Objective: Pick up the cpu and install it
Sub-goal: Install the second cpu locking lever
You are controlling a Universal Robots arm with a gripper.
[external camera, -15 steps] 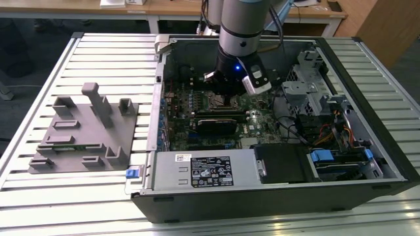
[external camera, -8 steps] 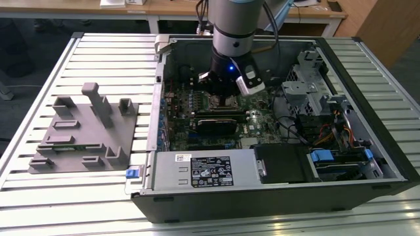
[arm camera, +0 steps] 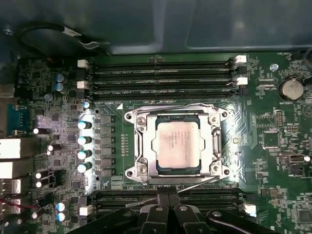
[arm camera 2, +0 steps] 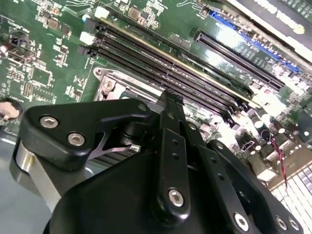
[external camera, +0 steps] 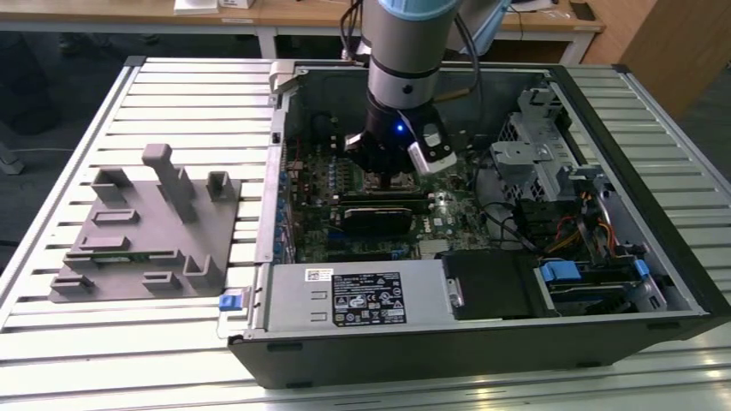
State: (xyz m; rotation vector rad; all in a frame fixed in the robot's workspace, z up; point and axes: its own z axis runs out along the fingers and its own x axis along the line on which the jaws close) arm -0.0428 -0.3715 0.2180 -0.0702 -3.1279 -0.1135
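Slatted table: I see a pale ribbed work surface carrying an open computer case, with wooden desks behind it.
Landmark: I place everything against the socket frame, the metal-rimmed square on the motherboard.
Cpu: the cpu lies flat inside the socket frame in the first wrist view, silvery top up, edges looking parallel to the frame.
Gripper: the gripper sits just beside the socket frame on the side away from the upper memory slots; in the exterior view it hangs low over the board.
Jaws: in both wrist views the two fingers lie pressed together with nothing between them, so I read them as clenched and empty.
Fingertips: they lie apart from the cpu, near the frame's thin retention wire.
Grey tray: well away from the socket frame, outside the case on the exterior view's left, with a green stick lying in it.
Risk, seating: I judge the chip placed but not visibly clamped; any nudge could skew it on the contacts beneath.
Risk, wire: the closed tips are close enough to the retention wire that a small slip could snag it.
Risk, slots: the lower memory slots lie under the fingers; a careless descent could strike their latches.
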